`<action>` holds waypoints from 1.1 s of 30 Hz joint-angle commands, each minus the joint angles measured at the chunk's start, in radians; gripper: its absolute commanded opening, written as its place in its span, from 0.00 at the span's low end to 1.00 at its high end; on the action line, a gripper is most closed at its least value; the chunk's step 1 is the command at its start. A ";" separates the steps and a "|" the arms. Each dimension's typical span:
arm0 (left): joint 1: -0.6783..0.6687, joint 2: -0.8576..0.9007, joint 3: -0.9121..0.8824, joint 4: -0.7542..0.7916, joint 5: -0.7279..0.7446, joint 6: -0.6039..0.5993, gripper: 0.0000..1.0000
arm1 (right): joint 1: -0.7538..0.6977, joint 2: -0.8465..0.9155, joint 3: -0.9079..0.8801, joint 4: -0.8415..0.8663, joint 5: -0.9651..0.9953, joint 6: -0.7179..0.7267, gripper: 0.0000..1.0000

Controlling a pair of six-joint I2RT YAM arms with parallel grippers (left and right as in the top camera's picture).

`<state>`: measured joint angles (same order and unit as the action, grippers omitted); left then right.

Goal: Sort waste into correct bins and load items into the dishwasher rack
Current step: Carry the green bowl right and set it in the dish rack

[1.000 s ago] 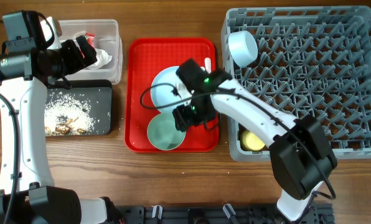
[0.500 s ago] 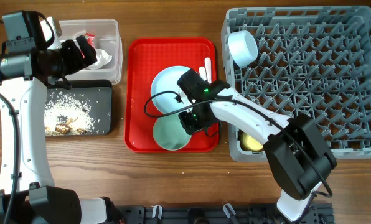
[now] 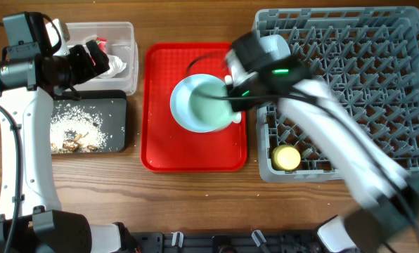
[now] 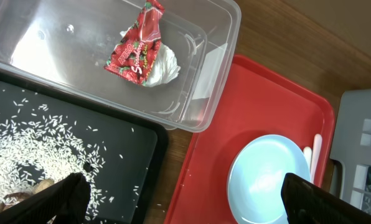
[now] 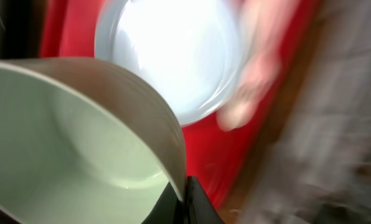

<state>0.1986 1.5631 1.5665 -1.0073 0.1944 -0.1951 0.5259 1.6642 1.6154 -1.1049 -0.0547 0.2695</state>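
The right gripper (image 3: 232, 95) pinches the rim of the mint green bowl (image 3: 211, 109) and holds it up over the pale blue plate (image 3: 180, 105) on the red tray (image 3: 160, 151). The left gripper (image 3: 97, 56) sits spread wide with nothing in it, above the clear tub (image 4: 201, 93) that has the red-and-white wrapper (image 4: 136, 46) and white tissue (image 4: 162, 65) inside. Rice-like scraps (image 4: 30, 146) lie in the black tray (image 4: 149, 146), and the yellow cup (image 3: 287, 157) and pale blue bowl (image 3: 283, 49) sit in the grey rack (image 3: 378, 77).
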 commanded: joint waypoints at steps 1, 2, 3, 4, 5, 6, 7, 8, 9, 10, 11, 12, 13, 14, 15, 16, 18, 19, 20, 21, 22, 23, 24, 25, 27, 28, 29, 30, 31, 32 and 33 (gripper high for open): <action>0.005 -0.012 0.012 0.000 -0.006 0.008 1.00 | -0.027 -0.224 0.061 -0.042 0.434 0.118 0.04; 0.005 -0.012 0.012 0.000 -0.006 0.008 1.00 | -0.026 -0.249 0.061 -0.052 0.509 0.134 0.04; 0.005 -0.012 0.012 0.000 -0.006 0.008 1.00 | -0.025 -0.269 0.061 -0.063 0.578 0.152 0.04; 0.005 -0.012 0.012 0.000 -0.006 0.008 1.00 | -0.025 -0.291 0.061 -0.084 0.682 0.177 0.04; 0.005 -0.012 0.012 0.000 -0.006 0.008 1.00 | -0.025 -0.300 0.060 -0.102 0.765 0.188 0.04; 0.005 -0.012 0.012 0.000 -0.006 0.008 1.00 | -0.025 -0.298 0.060 -0.115 0.858 0.187 0.04; 0.005 -0.012 0.012 0.000 -0.006 0.008 1.00 | -0.026 -0.290 0.058 -0.116 0.903 0.183 0.04; 0.005 -0.012 0.012 0.000 -0.006 0.008 1.00 | -0.026 -0.275 0.052 -0.114 0.962 0.174 0.04; 0.005 -0.012 0.012 0.000 -0.006 0.008 1.00 | -0.026 -0.246 0.045 -0.113 1.033 0.173 0.04; 0.005 -0.012 0.012 0.000 -0.006 0.008 1.00 | -0.026 -0.215 0.042 -0.114 1.080 0.164 0.04; 0.005 -0.012 0.012 0.000 -0.006 0.008 1.00 | -0.026 -0.176 0.042 -0.113 1.117 0.137 0.04; 0.005 -0.012 0.012 0.000 -0.006 0.008 1.00 | -0.026 -0.136 0.042 -0.112 1.152 0.111 0.04; 0.005 -0.012 0.012 0.000 -0.006 0.008 1.00 | -0.026 -0.102 0.042 -0.112 1.179 0.099 0.04; 0.005 -0.012 0.012 0.000 -0.006 0.008 1.00 | -0.026 -0.049 0.042 -0.113 1.219 0.093 0.04; 0.005 -0.012 0.012 0.000 -0.006 0.008 1.00 | -0.025 -0.006 0.042 -0.113 1.249 0.093 0.04; 0.005 -0.012 0.012 0.000 -0.006 0.008 1.00 | -0.025 0.038 0.042 -0.114 1.275 0.092 0.04; 0.005 -0.012 0.012 0.000 -0.006 0.008 1.00 | -0.025 0.120 0.042 -0.129 1.330 0.087 0.04; 0.005 -0.012 0.012 0.000 -0.006 0.008 1.00 | -0.025 0.147 0.042 -0.137 1.351 0.079 0.04; 0.005 -0.012 0.012 0.000 -0.006 0.008 1.00 | -0.025 0.181 0.042 -0.147 1.368 0.058 0.04; 0.005 -0.012 0.012 0.000 -0.006 0.008 1.00 | -0.025 0.208 0.042 -0.152 1.386 0.038 0.04; 0.005 -0.012 0.012 0.000 -0.006 0.008 1.00 | -0.025 0.233 0.042 -0.155 1.403 0.032 0.04; 0.005 -0.012 0.012 0.000 -0.006 0.008 1.00 | -0.025 0.252 0.042 -0.158 1.410 0.031 0.04; 0.005 -0.012 0.012 0.000 -0.006 0.008 1.00 | -0.025 0.266 0.042 -0.158 1.404 0.029 0.04; 0.005 -0.012 0.012 0.000 -0.006 0.008 1.00 | -0.024 0.274 0.042 -0.158 1.391 0.029 0.05; 0.005 -0.012 0.012 0.000 -0.006 0.008 1.00 | -0.023 0.281 0.040 -0.154 1.323 0.029 0.04; 0.005 -0.012 0.012 0.000 -0.006 0.008 1.00 | -0.021 0.281 0.040 -0.154 1.261 0.029 0.04; 0.005 -0.012 0.012 0.000 -0.006 0.008 1.00 | -0.021 0.281 0.040 -0.156 1.202 0.029 0.04; 0.005 -0.012 0.012 0.000 -0.006 0.008 1.00 | -0.020 0.281 0.040 -0.161 1.139 0.029 0.04; 0.005 -0.012 0.012 0.000 -0.006 0.008 1.00 | -0.021 0.281 0.037 -0.163 1.087 0.029 0.04; 0.005 -0.012 0.012 0.000 -0.006 0.008 1.00 | -0.021 0.281 0.031 -0.163 1.060 0.029 0.04; 0.005 -0.012 0.012 0.000 -0.006 0.008 1.00 | -0.021 0.281 0.024 -0.164 1.055 0.029 0.04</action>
<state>0.1986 1.5631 1.5665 -1.0073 0.1944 -0.1951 0.4969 1.9404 1.6554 -1.2640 1.1324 0.3080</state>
